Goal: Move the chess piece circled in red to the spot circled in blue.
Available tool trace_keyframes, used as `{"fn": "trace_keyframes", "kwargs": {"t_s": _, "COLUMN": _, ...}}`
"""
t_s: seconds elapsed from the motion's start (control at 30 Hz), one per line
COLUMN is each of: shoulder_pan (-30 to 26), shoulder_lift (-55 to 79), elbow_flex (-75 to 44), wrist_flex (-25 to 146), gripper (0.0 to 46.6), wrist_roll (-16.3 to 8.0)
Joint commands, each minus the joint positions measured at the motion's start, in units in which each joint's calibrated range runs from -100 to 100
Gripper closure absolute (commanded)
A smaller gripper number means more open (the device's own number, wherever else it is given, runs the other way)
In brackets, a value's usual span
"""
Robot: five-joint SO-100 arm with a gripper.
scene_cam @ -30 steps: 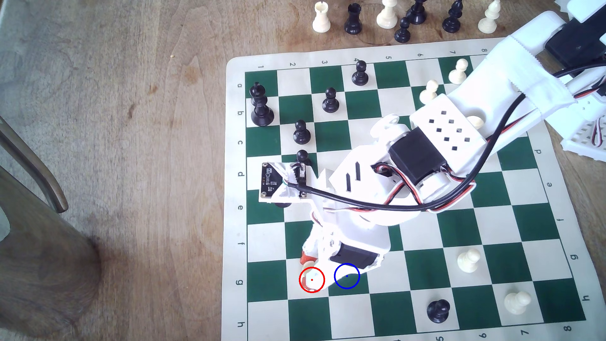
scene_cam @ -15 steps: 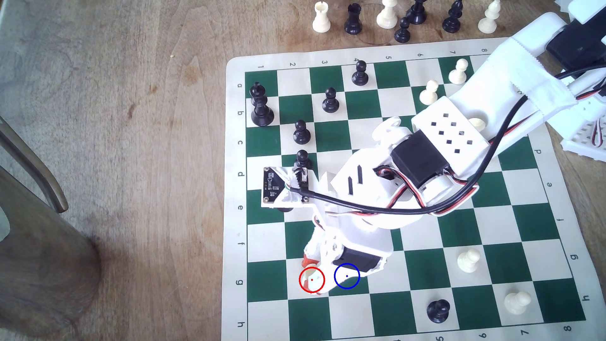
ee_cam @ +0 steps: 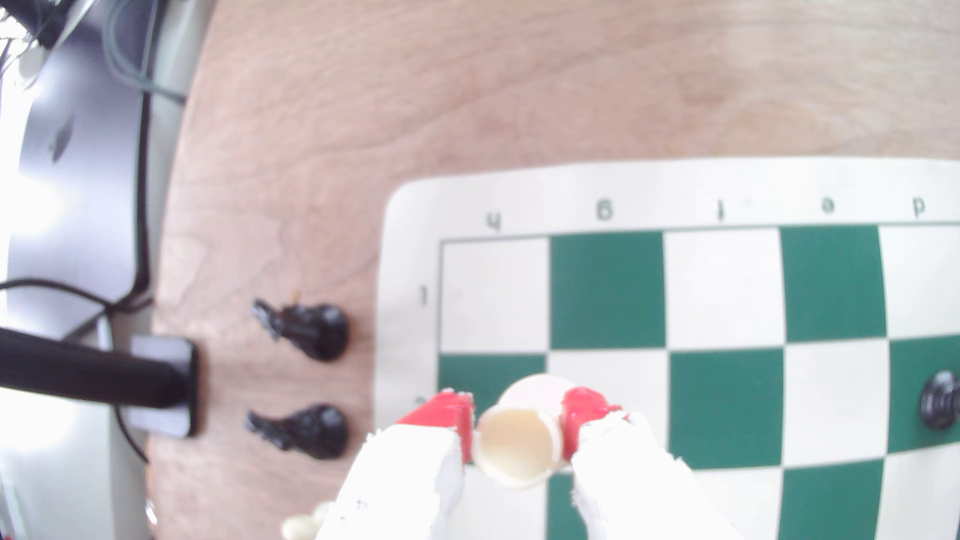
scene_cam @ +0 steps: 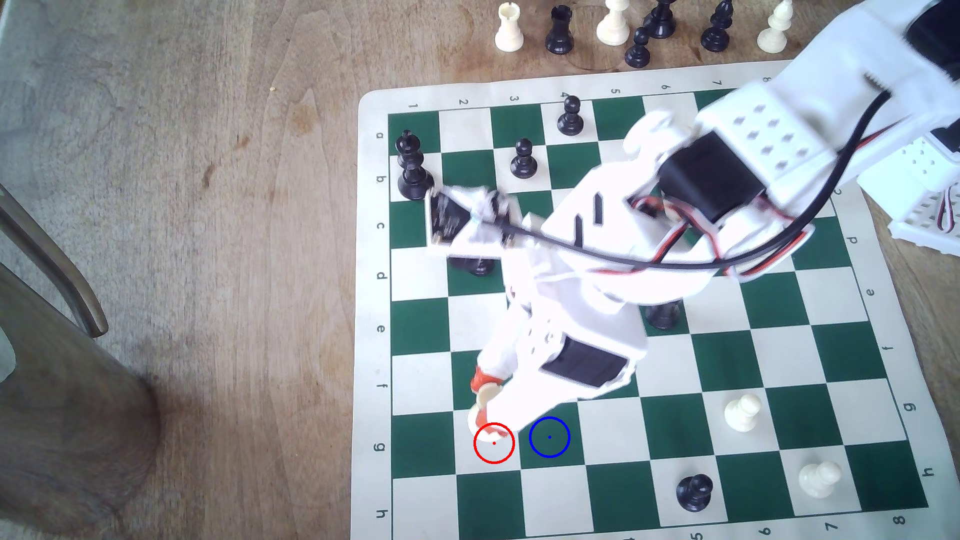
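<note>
We have the cream rook (ee_cam: 518, 447) pinched between the two red-tipped fingers (ee_cam: 451, 418) of our gripper (scene_cam: 485, 402), and it looks lifted clear of the chessboard (scene_cam: 878, 363). In the exterior view the piece hangs over the near edge of the red ring (scene_cam: 494, 443), up and towards the f row rather than centred on it. By our reckoning the pick-up is done and the carry is just starting. What is left is a short sideways trip to the dark green square with the blue ring (scene_cam: 549, 437), which sits just beside the red ring on the exterior view's right, and then the setting down and letting go.

The wrist view gives us the grip itself: the rook's wide flat top faces the camera, a red tip pressed to each side of it, with its base above a cream square. It also takes in two black pieces (ee_cam: 306, 329) lying on the wooden table (ee_cam: 467, 93) beyond the board's edge. The exterior view blurs the grip, but it alone carries the drawn rings, so only there can we judge the gap to the target. It also shows the row of spare pieces (scene_cam: 613, 26) along the far side of the table.
</note>
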Motion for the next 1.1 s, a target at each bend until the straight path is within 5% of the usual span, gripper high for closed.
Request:
{"fn": "trace_keyframes", "kwargs": {"t_s": 0.0, "shoulder_pan": 0.37, "shoulder_lift": -11.12, "elbow_flex": 6.98, "wrist_flex": -0.09, "gripper": 46.5, "wrist_roll": 0.1}}
{"fn": "trace_keyframes", "kwargs": {"t_s": 0.33, "shoulder_pan": 0.69, "shoulder_lift": -13.33, "elbow_flex": 24.21, "wrist_flex": -10.33, "gripper": 46.5, "wrist_roll": -0.2}}
{"fn": "trace_keyframes", "kwargs": {"t_s": 1.07, "shoulder_pan": -1.74, "shoulder_lift": -6.62, "elbow_flex": 24.39, "wrist_flex": -13.93, "gripper": 46.5, "wrist_roll": -0.39}}
